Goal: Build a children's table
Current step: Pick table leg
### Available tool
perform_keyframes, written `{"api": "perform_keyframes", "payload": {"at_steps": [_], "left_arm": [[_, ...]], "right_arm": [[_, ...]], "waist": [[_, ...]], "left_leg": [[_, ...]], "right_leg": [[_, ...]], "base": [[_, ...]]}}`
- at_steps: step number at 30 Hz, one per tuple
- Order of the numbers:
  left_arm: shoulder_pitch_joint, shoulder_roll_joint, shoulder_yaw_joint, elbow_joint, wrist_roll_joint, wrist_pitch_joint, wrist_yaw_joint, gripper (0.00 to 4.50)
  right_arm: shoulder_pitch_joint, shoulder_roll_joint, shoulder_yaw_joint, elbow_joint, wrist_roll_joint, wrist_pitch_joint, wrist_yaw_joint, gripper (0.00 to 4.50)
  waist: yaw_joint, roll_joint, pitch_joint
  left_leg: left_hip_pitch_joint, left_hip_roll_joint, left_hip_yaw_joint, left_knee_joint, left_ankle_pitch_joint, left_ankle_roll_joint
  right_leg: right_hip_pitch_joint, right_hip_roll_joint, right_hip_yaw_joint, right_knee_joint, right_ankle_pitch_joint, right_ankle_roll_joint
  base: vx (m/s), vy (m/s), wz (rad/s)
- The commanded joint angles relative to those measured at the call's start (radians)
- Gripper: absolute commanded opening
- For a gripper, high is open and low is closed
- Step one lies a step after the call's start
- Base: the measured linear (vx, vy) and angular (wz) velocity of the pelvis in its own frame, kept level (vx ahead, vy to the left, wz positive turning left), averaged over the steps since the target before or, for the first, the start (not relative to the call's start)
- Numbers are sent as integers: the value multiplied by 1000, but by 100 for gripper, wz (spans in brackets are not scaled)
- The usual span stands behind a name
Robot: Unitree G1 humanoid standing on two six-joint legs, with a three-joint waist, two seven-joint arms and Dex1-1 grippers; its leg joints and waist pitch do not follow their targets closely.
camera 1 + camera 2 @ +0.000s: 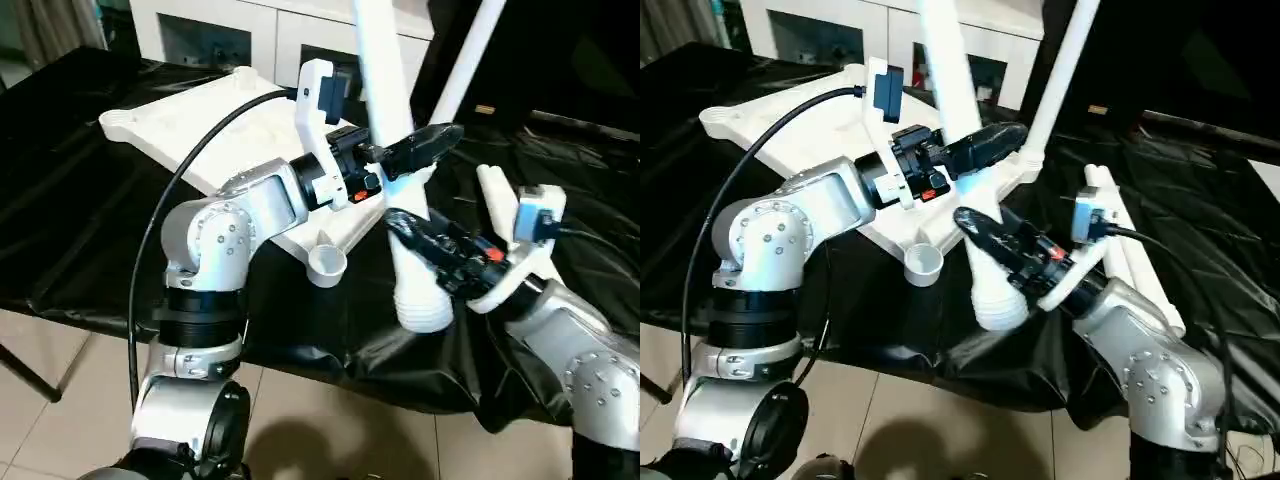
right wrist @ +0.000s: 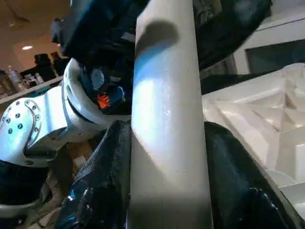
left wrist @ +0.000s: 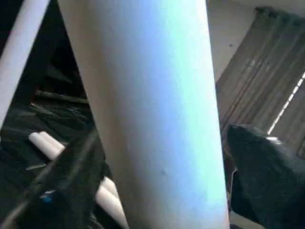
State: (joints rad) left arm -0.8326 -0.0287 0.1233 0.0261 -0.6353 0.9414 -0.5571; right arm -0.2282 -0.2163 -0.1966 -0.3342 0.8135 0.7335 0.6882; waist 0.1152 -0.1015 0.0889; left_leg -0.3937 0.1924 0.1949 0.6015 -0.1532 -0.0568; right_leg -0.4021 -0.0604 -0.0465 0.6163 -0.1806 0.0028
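Observation:
The white table top lies underside up on the black-covered bench. One white leg stands in its far right corner socket. A second leg stands nearly upright in front of the top, with its ribbed wide end hanging just off the top's near edge. My right gripper is shut on this leg low down, a finger pressed to each side. Higher up, my left gripper straddles the same leg with its jaws open and a gap beside one finger.
An empty round socket sticks out at the top's near corner. Two loose white legs lie on the black cloth to the right. A white cabinet stands behind the bench. The bench's front edge drops to a tiled floor.

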Motion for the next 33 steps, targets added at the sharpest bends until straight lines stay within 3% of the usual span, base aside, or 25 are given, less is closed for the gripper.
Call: {"api": "perform_keyframes", "payload": {"at_steps": [1,7,8,22,25,28,30,32,33], "left_arm": [[-12,0,-1,2,-18,21,3,401],[-4,24,1,6,-27,16,-7,354],[-6,29,5,14,-28,13,-6,329],[-23,44,30,45,-41,-5,16,216],[-24,46,26,52,-32,-16,23,205],[-27,52,10,52,-15,-33,27,199],[-27,55,0,50,-3,-45,30,198],[-29,70,-50,47,69,-99,51,197],[-29,70,-50,47,69,-99,51,196]], "right_arm": [[-11,-18,0,5,11,-16,12,178],[-8,-20,7,14,15,-17,21,178],[-9,-21,8,16,16,-18,22,178],[-9,-30,15,25,11,-32,23,178],[-3,-31,23,23,0,-42,20,178],[-4,-31,44,30,-61,-79,-2,178],[-7,-29,50,38,-68,-82,-3,234],[-22,-32,88,55,-146,-124,-38,248],[-22,-32,88,55,-146,-124,-38,257]], "waist": [[5,3,-87],[7,4,-90],[7,4,-89],[8,8,-87],[8,8,-88],[8,9,-88],[7,9,-89],[7,6,-88],[7,6,-88]], "left_leg": [[25,37,-21,-66,-160,-2],[25,37,-21,-65,-153,-2],[24,37,-21,-65,-155,-3],[28,38,-23,-68,-202,-28],[26,37,-23,-68,-201,-28],[26,37,-24,-68,-199,-30],[27,38,-24,-68,-202,-31],[26,40,-26,-70,-190,-33],[26,40,-26,-70,-190,-33]], "right_leg": [[43,-78,38,-74,-212,-140],[45,-78,37,-71,-197,-147],[46,-79,37,-72,-200,-146],[42,-80,37,-81,-274,-128],[43,-81,37,-80,-271,-127],[42,-80,37,-80,-272,-125],[42,-80,37,-80,-274,-124],[41,-80,37,-80,-263,-118],[41,-80,37,-80,-263,-118]], "base": [[0,0,0],[0,0,0],[0,0,0],[0,0,0],[0,0,0],[0,0,0],[0,0,0],[0,0,0],[0,0,0]]}}
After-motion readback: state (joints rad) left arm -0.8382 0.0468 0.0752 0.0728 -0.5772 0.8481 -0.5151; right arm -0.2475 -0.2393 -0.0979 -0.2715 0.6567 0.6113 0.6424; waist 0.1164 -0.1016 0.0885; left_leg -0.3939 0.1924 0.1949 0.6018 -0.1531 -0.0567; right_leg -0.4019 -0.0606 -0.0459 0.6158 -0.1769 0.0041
